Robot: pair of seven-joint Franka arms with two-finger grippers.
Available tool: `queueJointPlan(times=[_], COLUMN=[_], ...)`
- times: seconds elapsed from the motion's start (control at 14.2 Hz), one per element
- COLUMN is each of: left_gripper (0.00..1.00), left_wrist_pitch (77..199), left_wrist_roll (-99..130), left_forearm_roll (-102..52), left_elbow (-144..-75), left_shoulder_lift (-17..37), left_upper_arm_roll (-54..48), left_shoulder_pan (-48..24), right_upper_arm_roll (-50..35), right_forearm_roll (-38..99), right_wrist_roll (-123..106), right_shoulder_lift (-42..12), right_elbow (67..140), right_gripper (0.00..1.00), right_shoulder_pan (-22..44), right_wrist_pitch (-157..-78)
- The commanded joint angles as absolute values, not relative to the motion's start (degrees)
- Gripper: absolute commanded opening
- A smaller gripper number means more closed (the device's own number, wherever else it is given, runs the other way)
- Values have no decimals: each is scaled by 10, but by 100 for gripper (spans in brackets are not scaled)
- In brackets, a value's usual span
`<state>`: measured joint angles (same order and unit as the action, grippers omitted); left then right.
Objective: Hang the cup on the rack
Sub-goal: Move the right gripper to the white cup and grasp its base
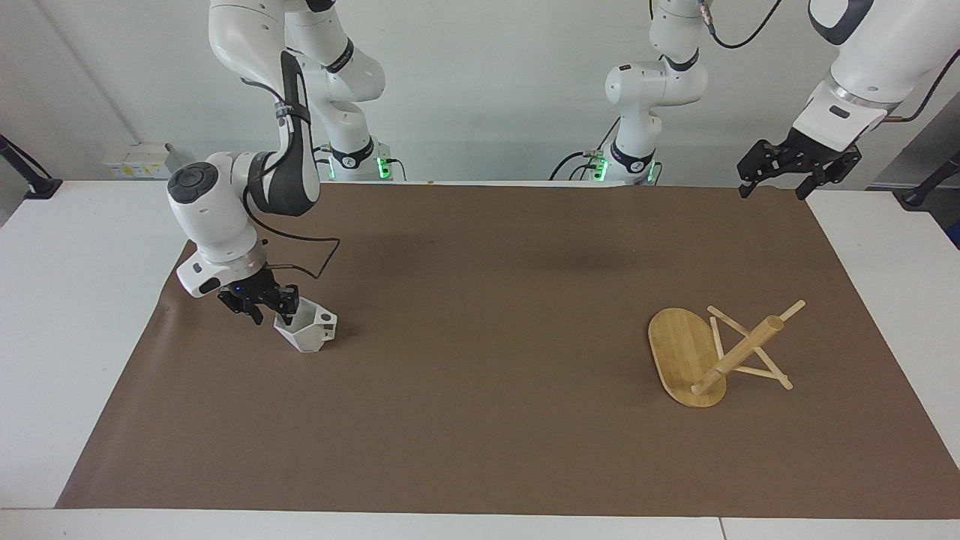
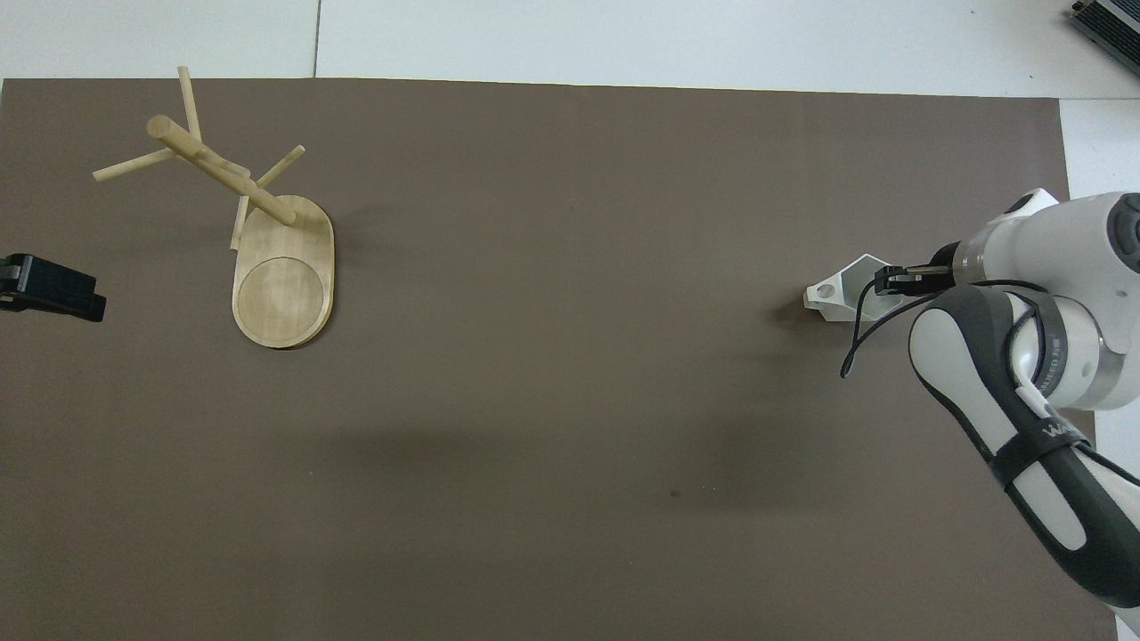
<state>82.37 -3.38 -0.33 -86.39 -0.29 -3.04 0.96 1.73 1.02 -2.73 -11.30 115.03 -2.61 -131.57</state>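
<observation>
Gripping scene: right claw (image 1: 271,309) low at the rim of the cup (image 1: 307,331), on the right arm's end of the worktop (image 1: 45,315).
Cup, looks: small, matte white, with flat faceted sides that narrow toward the bottom and an angular rim; a blocky handle (image 2: 821,293) pierced by a round hole points toward the middle of the mat.
Cup, place: resting on the brown mat (image 1: 480,360), tilted, its open mouth turned up and toward the right arm.
Right claw, state: dark fingers drawn close together over the cup's rim, one seemingly inside the mouth and one outside; they are still closing on the wall of the cup.
Right claw, overhead view: the fingertips (image 2: 891,279) lie over the cup's (image 2: 850,294) open mouth, the white wrist just beside it.
Rack, looks: light bamboo, an oval flat base (image 1: 679,352), a thick round post (image 1: 739,354) and thin peg sticks crossing through it.
Rack, place: on the mat toward the left arm's end of the worktop, well apart from the cup; nothing hangs on its pegs.
Rack, overhead view: the base (image 2: 283,285) shows a shallow round recess, and the post rises from the part of the base farther from the robots.
Left claw: waiting in the air (image 1: 776,174) over the mat's side edge, at the left arm's end, fingers spread apart and holding nothing; in the overhead view (image 2: 49,289) it shows as a dark block beside the rack.
</observation>
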Motion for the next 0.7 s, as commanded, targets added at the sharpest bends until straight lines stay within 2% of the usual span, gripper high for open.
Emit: queueJointPlan(times=[0.0,0.63], left_gripper=[100,100], left_wrist_pitch=[819,819], left_wrist_roll=[-38,-38], left_forearm_roll=[5,5], left_elbow=[-875,-875], left_shoulder_lift=[-14,-14], left_upper_arm_roll=[-34,-34], left_shoulder_pan=[14,14], right_upper_arm_roll=[14,13], right_forearm_roll=[18,18], right_wrist_roll=[-12,-10], right_shoulder_lift=[-100,-103], right_elbow=[1167,1156], right_gripper=[0,0], right_shoulder_pan=[-28,-28], right_wrist_pitch=[-1326,-1322])
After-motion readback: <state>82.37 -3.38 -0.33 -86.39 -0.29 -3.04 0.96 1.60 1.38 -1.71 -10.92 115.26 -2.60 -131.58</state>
